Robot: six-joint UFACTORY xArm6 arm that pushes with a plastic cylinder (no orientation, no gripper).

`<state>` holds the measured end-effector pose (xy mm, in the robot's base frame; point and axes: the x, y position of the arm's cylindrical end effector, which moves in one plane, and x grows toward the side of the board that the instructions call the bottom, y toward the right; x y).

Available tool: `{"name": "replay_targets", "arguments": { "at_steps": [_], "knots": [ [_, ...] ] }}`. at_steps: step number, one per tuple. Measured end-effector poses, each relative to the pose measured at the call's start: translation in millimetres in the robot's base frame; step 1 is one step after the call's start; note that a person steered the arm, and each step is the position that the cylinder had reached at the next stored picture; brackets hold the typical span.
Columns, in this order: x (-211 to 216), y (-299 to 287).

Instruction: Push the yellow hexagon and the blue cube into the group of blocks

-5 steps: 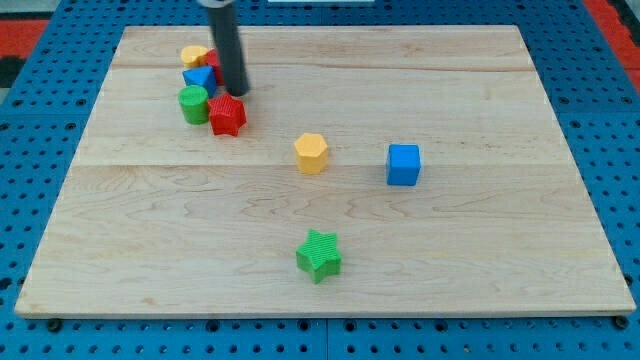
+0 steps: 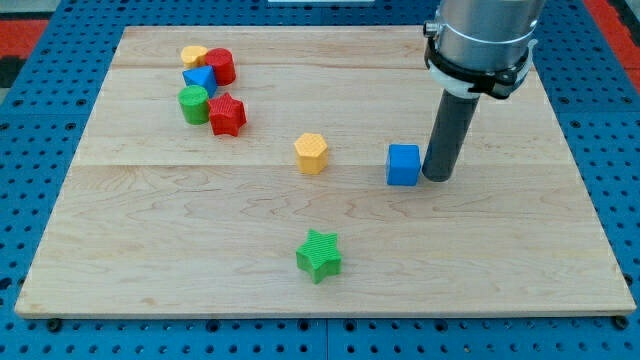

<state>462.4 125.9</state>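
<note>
The yellow hexagon [image 2: 311, 153] lies near the board's middle. The blue cube [image 2: 403, 165] lies to its right. My tip [image 2: 436, 178] stands on the board just right of the blue cube, close to or touching its right side. The group of blocks sits at the view's upper left: a yellow block [image 2: 193, 55], a red cylinder [image 2: 221, 66], a blue block [image 2: 199, 80], a green cylinder [image 2: 194, 104] and a red star [image 2: 228, 114].
A green star [image 2: 319, 255] lies alone toward the view's bottom, below the yellow hexagon. The wooden board [image 2: 500, 260] rests on a blue pegboard [image 2: 610, 180]. The arm's grey body [image 2: 482, 35] hangs over the board's upper right.
My tip has moved from the group at the upper left across to the right side of the blue cube. The red cylinder, hidden before, now shows. The blocks have not moved.
</note>
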Motion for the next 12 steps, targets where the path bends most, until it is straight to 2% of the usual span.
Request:
{"name": "replay_targets", "arguments": {
  "at_steps": [1,2,4,5,7,8,9,10,11,12],
  "knots": [
    [-1.2,-37.9],
    [-19.8,-122.8],
    [-63.8,-249.3],
    [-55.4,-257.3],
    [-154.3,-122.6],
    [-93.3,-49.8],
    [9.9,-27.2],
    [11.1,-77.5],
    [-33.9,-89.1],
    [-62.5,-160.1]
  ]
}}
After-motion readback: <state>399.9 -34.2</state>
